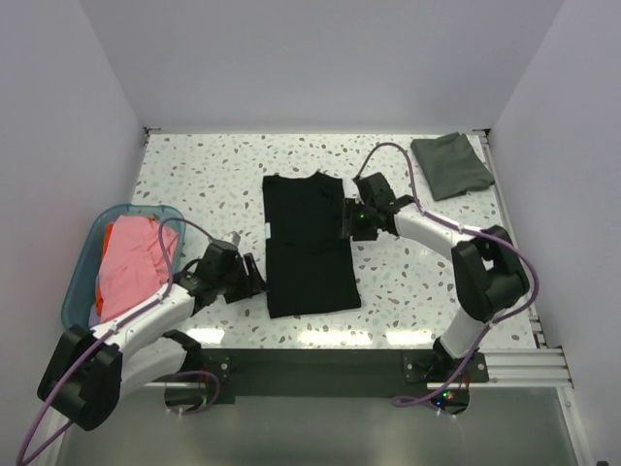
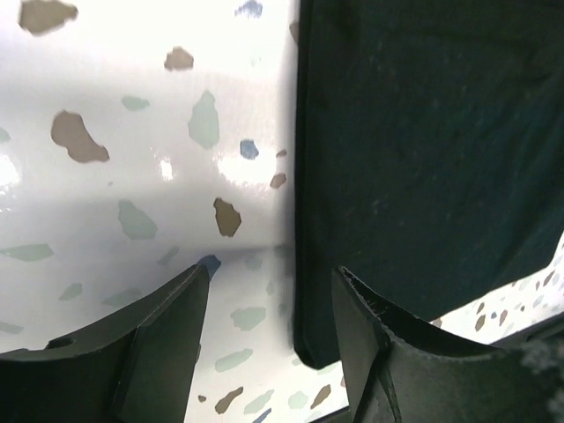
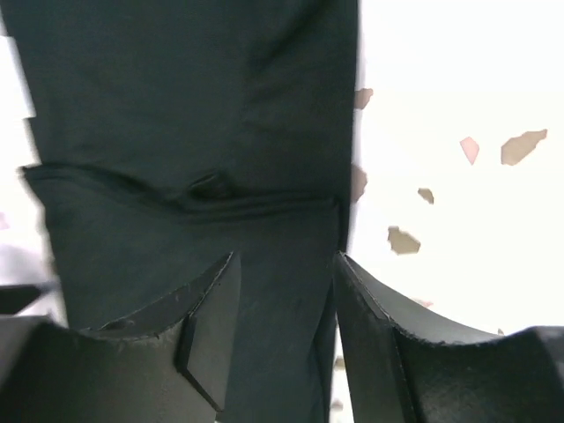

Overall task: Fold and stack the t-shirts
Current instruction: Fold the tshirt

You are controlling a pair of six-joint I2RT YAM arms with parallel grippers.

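1. The black t-shirt lies flat mid-worktop, narrowed to a long strip.
2. The left fingers stand apart just beside its left edge. The right fingers, also apart, hover over its right edge, probably to pinch both sides for the next fold.
3. The grey-green shirt sits folded at the far right, likely the stack's base.

My left arm and right arm are built alike, with glossy white shells over the long links and bulky matt-black housings at every joint. A thin purple cable follows each arm. One arcs free above my right wrist and the other trails out past the counter's near-left corner. Both bases bolt to a black rail along the counter's near edge. My left gripper and right gripper are black, and their fingers are broad curved wedges with rough, slightly chipped inner edges. A small green light glows on my right wrist, and there is another, I think, by the right base.
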